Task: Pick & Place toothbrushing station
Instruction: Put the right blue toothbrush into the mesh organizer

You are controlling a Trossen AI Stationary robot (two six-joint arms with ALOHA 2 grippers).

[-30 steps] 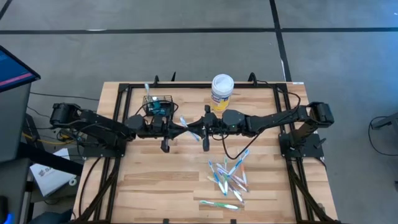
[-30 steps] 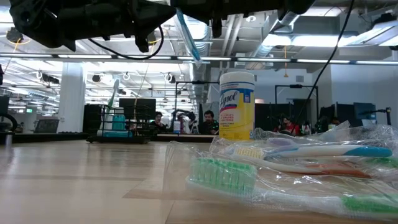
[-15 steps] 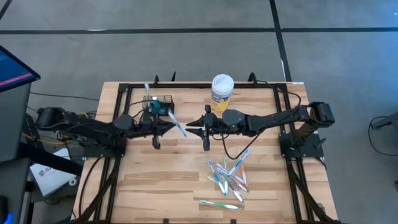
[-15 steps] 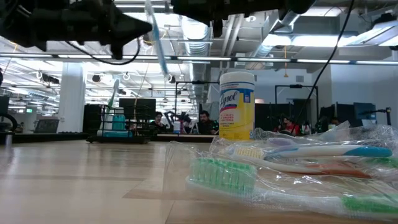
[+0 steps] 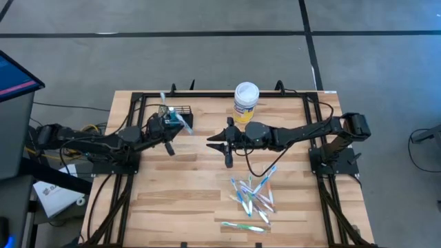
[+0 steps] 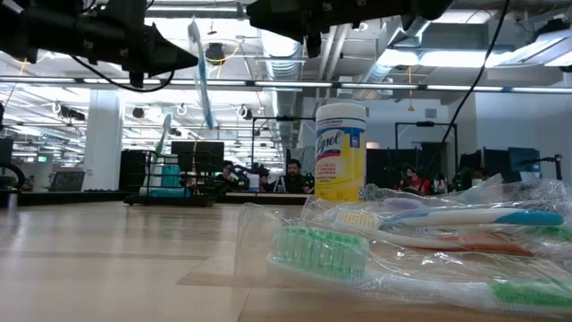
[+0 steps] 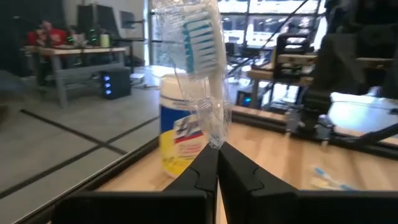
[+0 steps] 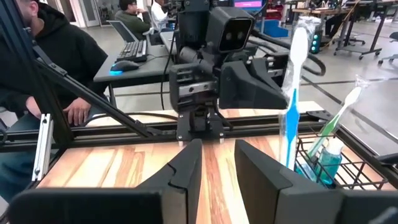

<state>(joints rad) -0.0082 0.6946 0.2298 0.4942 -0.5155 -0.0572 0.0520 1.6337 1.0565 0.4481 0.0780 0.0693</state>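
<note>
Nearest the low camera lies a heap of wrapped toothbrushes (image 6: 420,241), blurred by closeness, with its front and right edges cut off; from above the same pile (image 5: 253,196) spreads over the front right part of the wooden table (image 5: 193,200), most brushes lying roughly front to back and one (image 5: 242,226) lying crosswise at the front.

Farther back, over the middle of the table, the right gripper (image 5: 211,137) hangs empty. Its fingers (image 8: 186,171) stand apart with bare wood showing between them, and it points toward the left arm.

To the left and a little farther back, the left gripper (image 5: 170,124) has its fingers (image 7: 200,174) pressed together on a wrapped toothbrush (image 7: 198,62) — pinched near the middle, bristles uppermost. In the low view this brush (image 6: 201,76) stands nearly upright in the air, leaning slightly. It is held higher than the basket, clear of the wire.

The toothbrushing station (image 5: 177,111) — a small black wire basket — sits at the back left of the table, beside the black frame rail. Its long axis runs left to right across the table. A toothbrush (image 5: 164,100) stands in it, and the right wrist view shows a small blue-green bottle (image 8: 328,160) inside; there the basket's near lower part is hidden by the right gripper. From above, the left gripper hides part of its front wall.

A white-lidded tub (image 5: 246,100) with a yellow label stands at the back centre, well apart from the basket.
</note>
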